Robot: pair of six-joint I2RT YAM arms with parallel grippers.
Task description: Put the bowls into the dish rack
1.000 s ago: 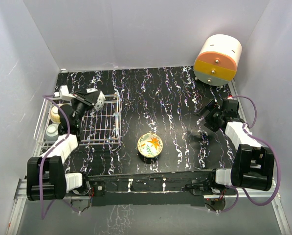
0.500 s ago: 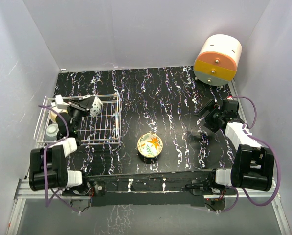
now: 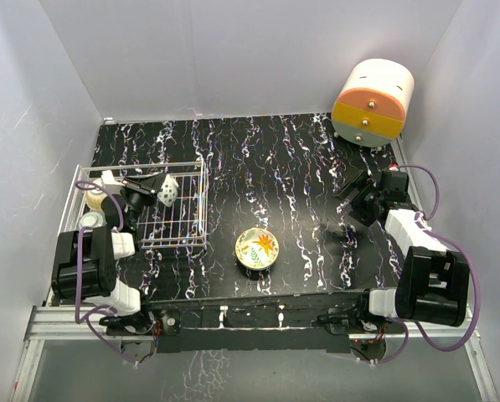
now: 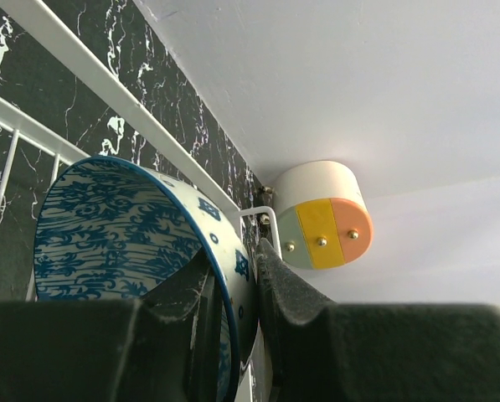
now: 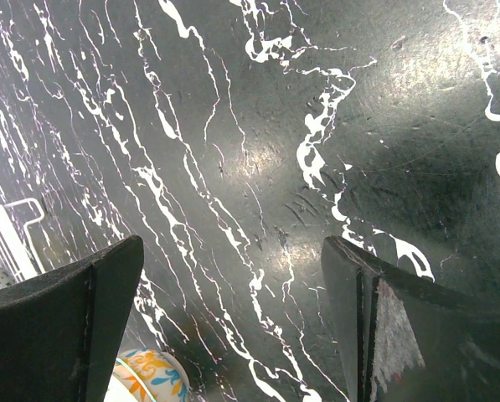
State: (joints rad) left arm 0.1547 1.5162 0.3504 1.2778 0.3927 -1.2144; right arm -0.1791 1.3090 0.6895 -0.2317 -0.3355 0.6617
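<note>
We pinch blue-white bowl [image 4: 124, 226] rim in left gripper [image 4: 239, 289], bowl on edge over dish rack [image 3: 203, 205]; right gripper [image 5: 231, 251] wide, empty; flower bowl [image 3: 257, 249] at its 8 o'clock, top view.

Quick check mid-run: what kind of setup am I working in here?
Probably a staged lab test cell, not a real kitchen: plain white walls box in a black marbled table, with a wire dish rack and a toy-like drawer unit as props.
</note>
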